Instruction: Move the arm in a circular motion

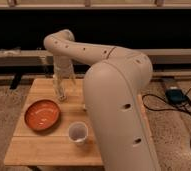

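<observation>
The arm (116,95) is thick, cream-white and jointed, with small dark holes. It fills the right-hand half of the view, rises from the lower right, reaches left to an elbow (61,41) and bends down. Its gripper (63,84) hangs over the back left of the wooden table (39,147), fingers pointing down and apart, holding nothing. A small clear bottle (61,93) stands in line with the left finger, not between the fingers; I cannot tell whether they touch it.
An orange bowl (41,114) sits at the table's left. A white cup (78,132) stands near the front, close to the arm's big segment. A blue box (174,95) and black cables lie on the floor at right. A dark shelf wall runs behind.
</observation>
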Robot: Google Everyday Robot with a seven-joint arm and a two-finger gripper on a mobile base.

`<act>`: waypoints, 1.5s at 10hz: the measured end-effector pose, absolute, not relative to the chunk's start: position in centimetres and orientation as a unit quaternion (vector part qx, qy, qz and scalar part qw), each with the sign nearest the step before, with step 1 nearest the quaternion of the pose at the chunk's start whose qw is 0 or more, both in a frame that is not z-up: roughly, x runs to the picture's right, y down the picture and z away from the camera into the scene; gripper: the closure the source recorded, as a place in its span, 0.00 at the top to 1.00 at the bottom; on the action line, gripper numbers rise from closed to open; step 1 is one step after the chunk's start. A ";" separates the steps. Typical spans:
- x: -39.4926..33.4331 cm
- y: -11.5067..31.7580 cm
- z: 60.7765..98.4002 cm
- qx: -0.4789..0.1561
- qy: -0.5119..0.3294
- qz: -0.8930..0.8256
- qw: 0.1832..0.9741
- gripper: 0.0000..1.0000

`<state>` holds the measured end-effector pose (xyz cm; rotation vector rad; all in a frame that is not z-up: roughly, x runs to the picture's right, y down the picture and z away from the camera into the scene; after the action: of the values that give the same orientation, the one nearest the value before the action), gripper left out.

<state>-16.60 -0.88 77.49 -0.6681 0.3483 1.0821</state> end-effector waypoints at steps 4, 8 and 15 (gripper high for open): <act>-17.5 5.7 69.6 -0.296 0.156 0.448 0.829 0.65; -10.9 10.1 65.1 -0.295 0.187 0.466 0.813 0.65; 5.8 5.2 68.9 -0.285 0.231 0.600 0.711 0.65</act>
<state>5.77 5.23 68.93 -0.6328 0.5118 1.3309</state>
